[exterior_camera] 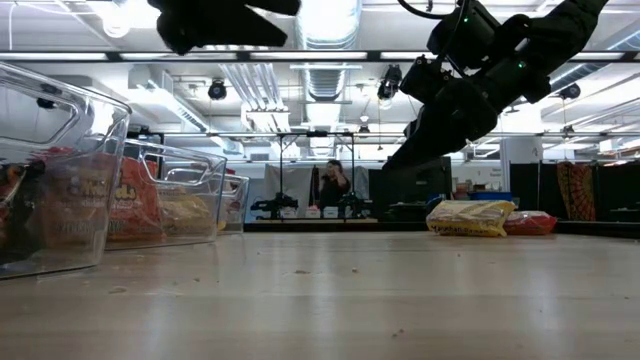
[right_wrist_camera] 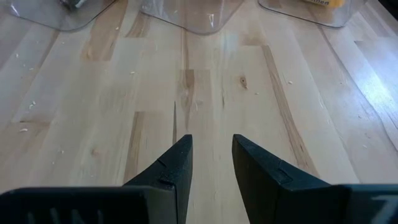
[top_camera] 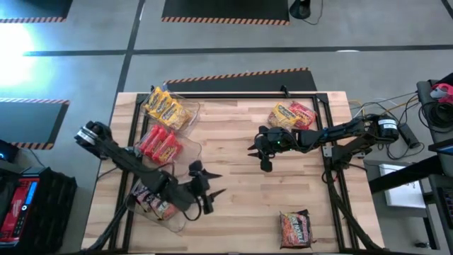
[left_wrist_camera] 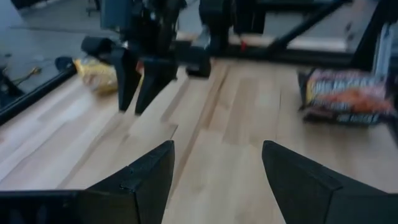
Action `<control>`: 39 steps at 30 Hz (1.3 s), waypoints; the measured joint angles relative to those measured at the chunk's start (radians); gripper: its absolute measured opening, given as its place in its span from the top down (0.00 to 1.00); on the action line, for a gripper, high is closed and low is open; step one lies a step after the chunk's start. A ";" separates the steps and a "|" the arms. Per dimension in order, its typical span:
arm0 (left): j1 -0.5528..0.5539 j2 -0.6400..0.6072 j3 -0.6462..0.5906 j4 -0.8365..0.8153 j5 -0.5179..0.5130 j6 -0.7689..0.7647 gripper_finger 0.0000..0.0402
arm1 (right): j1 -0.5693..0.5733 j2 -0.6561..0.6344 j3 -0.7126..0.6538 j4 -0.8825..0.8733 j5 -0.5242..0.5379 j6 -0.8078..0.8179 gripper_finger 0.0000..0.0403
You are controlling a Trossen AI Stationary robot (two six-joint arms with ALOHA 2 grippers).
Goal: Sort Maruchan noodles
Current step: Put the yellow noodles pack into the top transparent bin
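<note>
Bins (top_camera: 185, 119) along the surface's left edge already hold yellow, red and dark packets. Unsorted: yellow (top_camera: 282, 115) and red (top_camera: 302, 113) packets near the far right corner, a dark packet (top_camera: 295, 228) at the near edge. Left end effector (top_camera: 207, 183) partly open, empty, beside the near bin. Right end effector (top_camera: 260, 154) narrowly open, empty, over bare mid-surface.

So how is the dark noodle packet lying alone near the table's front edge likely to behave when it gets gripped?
The dark noodle packet looks like crinkly plastic film, so the wrapper would probably crumple and slip a little under the fingers. It lies flat on the table, so rolling or tipping seems unlikely. It is probably light for its size.
</note>
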 joint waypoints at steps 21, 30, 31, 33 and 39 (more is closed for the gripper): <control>0.282 -0.065 -0.225 0.265 0.170 -0.063 0.44 | 0.000 0.000 0.000 0.000 0.000 0.000 0.75; 0.324 -0.038 -0.214 0.320 0.246 -0.036 0.49 | 0.000 0.000 0.000 0.000 0.000 0.000 0.75; 0.325 -0.038 -0.210 0.326 0.244 -0.028 0.50 | 0.000 0.000 0.000 -0.001 0.000 0.000 0.75; 0.326 -0.038 -0.209 0.342 0.220 -0.005 0.51 | 0.000 0.000 0.000 0.000 0.000 0.000 0.75; 0.337 -0.038 -0.210 0.368 0.208 0.047 0.52 | 0.000 0.000 0.000 0.000 0.000 0.000 0.75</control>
